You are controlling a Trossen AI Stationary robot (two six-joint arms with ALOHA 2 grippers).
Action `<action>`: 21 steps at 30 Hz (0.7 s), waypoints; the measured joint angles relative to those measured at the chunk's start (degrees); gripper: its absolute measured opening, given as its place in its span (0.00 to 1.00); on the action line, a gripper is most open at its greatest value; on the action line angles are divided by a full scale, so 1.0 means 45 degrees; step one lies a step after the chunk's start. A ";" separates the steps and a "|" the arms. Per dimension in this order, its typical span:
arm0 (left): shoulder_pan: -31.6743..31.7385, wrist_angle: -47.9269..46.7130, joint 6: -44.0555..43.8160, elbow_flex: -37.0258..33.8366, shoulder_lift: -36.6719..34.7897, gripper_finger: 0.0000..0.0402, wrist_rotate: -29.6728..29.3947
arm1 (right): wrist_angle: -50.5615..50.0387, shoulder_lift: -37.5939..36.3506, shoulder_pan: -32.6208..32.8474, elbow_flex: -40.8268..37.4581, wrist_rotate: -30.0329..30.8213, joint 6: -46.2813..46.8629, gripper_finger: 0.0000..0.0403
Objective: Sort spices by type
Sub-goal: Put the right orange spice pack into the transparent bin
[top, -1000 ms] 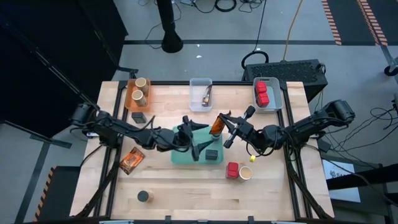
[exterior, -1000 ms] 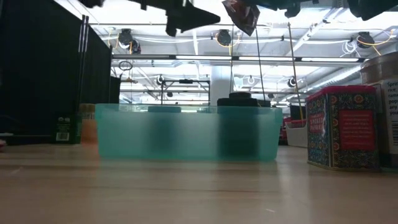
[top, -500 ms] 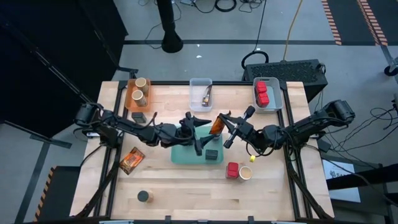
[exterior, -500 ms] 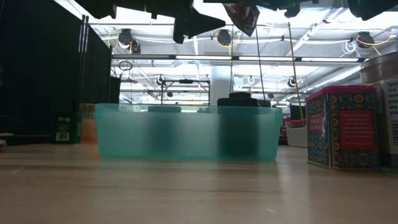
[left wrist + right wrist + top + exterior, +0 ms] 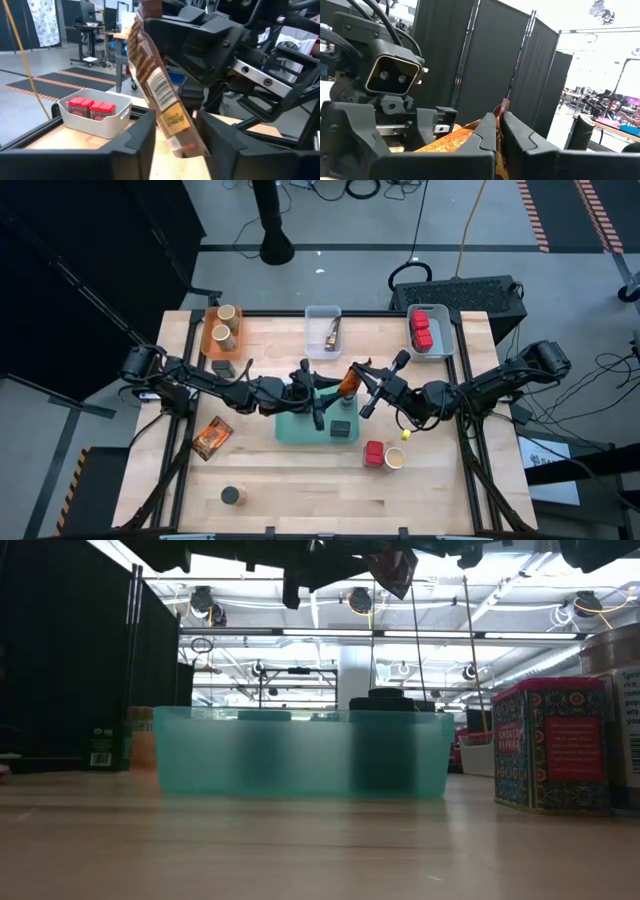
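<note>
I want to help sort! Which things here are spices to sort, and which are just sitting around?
To sort: the printed packet in the right tool, another packet, red cubes, tan jar, dark jar, dark blocks.

Just there: teal tray, orange bin, clear bin.

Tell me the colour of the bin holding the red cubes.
Pale grey-white bin; clearest in the left wrist view.

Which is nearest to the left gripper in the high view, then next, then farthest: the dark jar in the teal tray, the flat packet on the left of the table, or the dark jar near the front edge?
From the left gripper:
1. Dark jar in the teal tray, just beside it.
2. Flat packet, out on the table's left.
3. Dark jar near the front edge, front left.
</note>
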 joint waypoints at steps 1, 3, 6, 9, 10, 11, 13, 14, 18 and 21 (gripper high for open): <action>-0.0006 0.0000 0.0037 0.0000 0.0000 0.31 0.0000 | -0.0005 -0.0002 0.0000 0.0000 0.0005 0.0005 0.00; -0.0010 0.0002 0.0100 0.0000 0.0000 0.25 0.0005 | -0.0005 0.0002 0.0000 0.0000 0.0006 0.0010 0.00; -0.0010 -0.0033 0.0100 0.0000 0.0000 0.14 -0.0003 | 0.0005 0.0001 0.0000 0.0000 0.0042 0.0042 0.00; -0.0005 -0.0068 0.0105 0.0000 0.0000 0.04 -0.0005 | 0.0005 -0.0002 0.0000 0.0000 0.0056 0.0044 0.00; -0.0005 -0.0068 0.0109 0.0000 0.0000 0.03 -0.0005 | 0.0000 -0.0002 0.0000 0.0000 0.0053 0.0044 0.00; -0.0005 -0.0068 0.0135 0.0000 0.0000 0.03 -0.0007 | 0.0000 -0.0002 0.0001 0.0000 0.0053 0.0044 0.00; -0.0020 -0.0102 0.0350 0.0000 0.0000 0.03 -0.0035 | 0.0000 -0.0002 0.0005 0.0000 0.0058 0.0044 0.00; -0.0046 -0.0139 0.0387 0.0000 0.0000 0.03 -0.0115 | -0.0009 -0.0002 0.0005 0.0000 0.0063 0.0044 0.00; -0.0141 -0.0592 0.0430 0.0019 0.0000 0.03 -0.0658 | -0.0073 -0.0007 0.0010 0.0000 0.0058 0.0044 0.00; -0.0197 -0.1025 0.0477 0.0039 0.0000 0.03 -0.1148 | -0.0151 -0.0007 0.0010 0.0000 0.0090 0.0044 0.00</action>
